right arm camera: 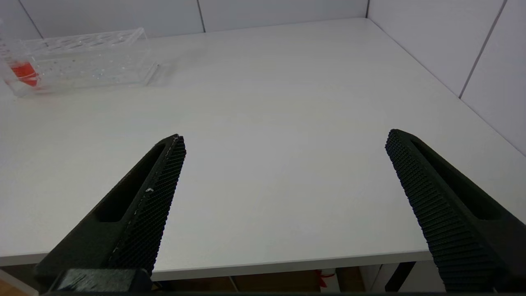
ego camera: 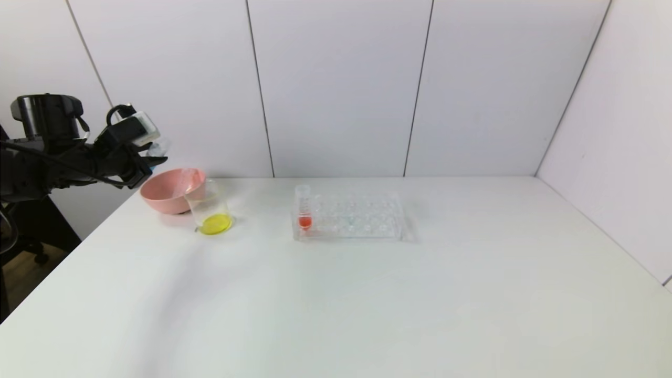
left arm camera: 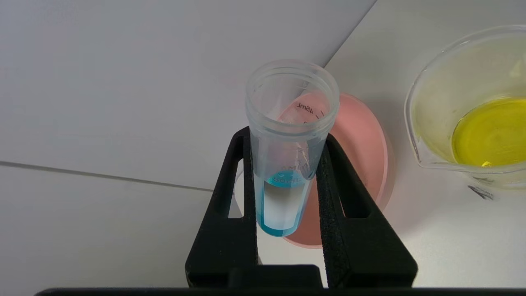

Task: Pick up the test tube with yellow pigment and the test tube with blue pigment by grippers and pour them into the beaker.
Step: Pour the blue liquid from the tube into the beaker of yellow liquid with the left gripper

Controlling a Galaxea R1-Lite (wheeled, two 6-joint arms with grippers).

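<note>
My left gripper (left arm camera: 286,137) is shut on the test tube with blue pigment (left arm camera: 281,193), clamping its sides. The tube's open mouth points away from the wrist and blue liquid sits in its tip. In the head view this gripper (ego camera: 156,157) hangs at the far left, above and behind the pink bowl (ego camera: 163,197). The beaker (ego camera: 209,199) stands just right of the bowl with yellow liquid in its bottom, and shows to one side of the held tube (left arm camera: 427,123). No tube holding yellow liquid shows; what looks like a clear tube (ego camera: 185,181) leans in the bowl. My right gripper (right arm camera: 283,139) is open over the table's front edge.
A clear tube rack (ego camera: 362,215) stands mid-table with a red-liquid tube (ego camera: 304,210) in its left end; both show in the right wrist view, the rack (right arm camera: 90,57) and the red tube (right arm camera: 24,72). White wall panels close the back and right sides.
</note>
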